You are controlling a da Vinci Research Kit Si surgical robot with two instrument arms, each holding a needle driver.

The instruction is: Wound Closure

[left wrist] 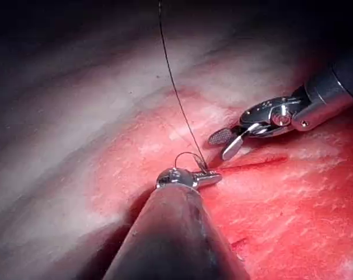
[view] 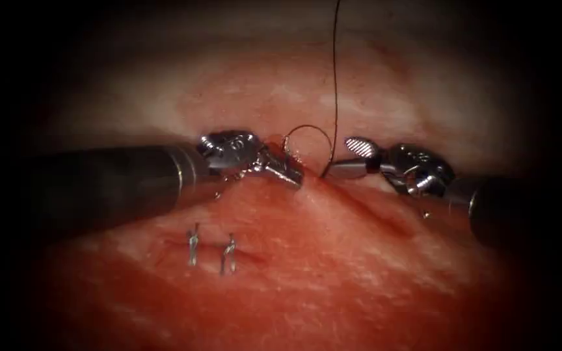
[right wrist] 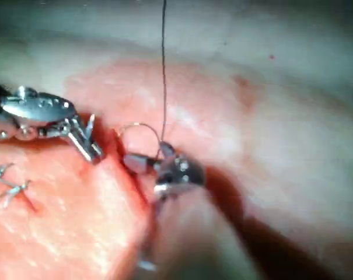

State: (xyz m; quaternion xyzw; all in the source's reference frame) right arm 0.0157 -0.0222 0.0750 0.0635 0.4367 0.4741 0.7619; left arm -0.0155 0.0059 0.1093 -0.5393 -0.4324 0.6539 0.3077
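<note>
steel needle [view: 307,130] arcs betw. both tools' fingers.

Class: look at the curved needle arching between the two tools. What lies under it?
Under the needle lies bare tissue at the cut. One end enters the tissue beside the left tool; the other end's entry is hidden by the open right tool.

Narrow gap between left hand [view: 285,170] and right hand [view: 352,159], crossed by needle [view: 307,133], thread [view: 336,71].

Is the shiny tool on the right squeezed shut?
No, the right tool has its jaws spread apart, one lifted above the other, beside the thread and the curved needle.
</note>
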